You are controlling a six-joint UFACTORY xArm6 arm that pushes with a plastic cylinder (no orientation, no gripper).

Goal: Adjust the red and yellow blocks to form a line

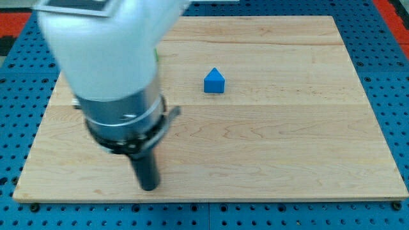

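Observation:
No red or yellow block shows in the camera view; the arm's white and grey body [112,64] covers the board's upper left and may hide them. My tip [149,187] rests on the wooden board [287,147] near the view's bottom left. A blue block [214,81], shaped like a small house with a peaked top, lies up and to the right of my tip, well apart from it. A thin sliver of green [158,59] shows at the arm's right edge; I cannot tell what it is.
The board lies on a blue perforated table [390,38]. The board's front edge [211,200] runs just below my tip.

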